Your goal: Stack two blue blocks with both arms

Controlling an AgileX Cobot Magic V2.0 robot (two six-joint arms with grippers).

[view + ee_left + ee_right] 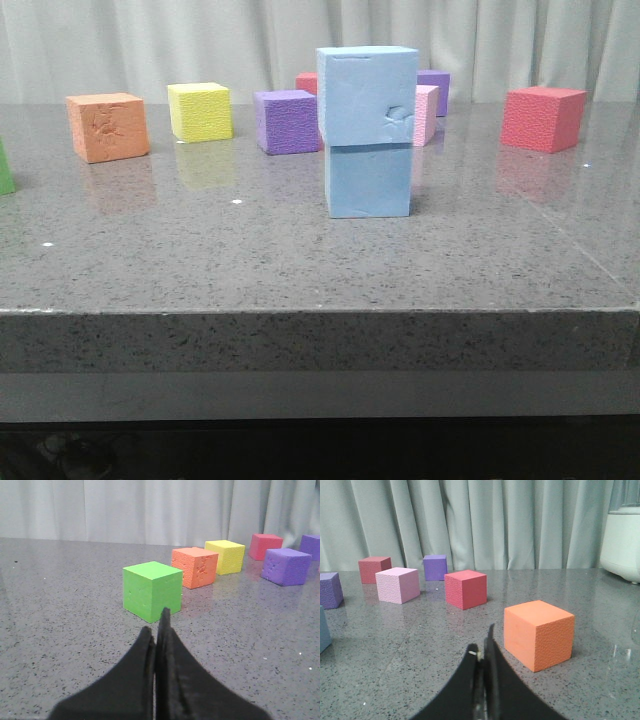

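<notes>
In the front view two sky-blue blocks stand stacked at the table's middle: the upper block (366,95), with small dents on its front face, rests on the lower block (368,180). No gripper touches them and neither arm shows in the front view. My left gripper (157,625) is shut and empty, low over the table, pointing at a green cube (151,590). My right gripper (484,642) is shut and empty, beside an orange cube (539,634). A blue block's edge (324,630) shows at the border of the right wrist view.
Around the stack in the front view stand an orange cube (107,126), a yellow cube (200,110), a purple cube (287,121), a pink cube (427,113), a red cube (543,118) and a green cube's edge (5,168). A white appliance (621,542) stands far right.
</notes>
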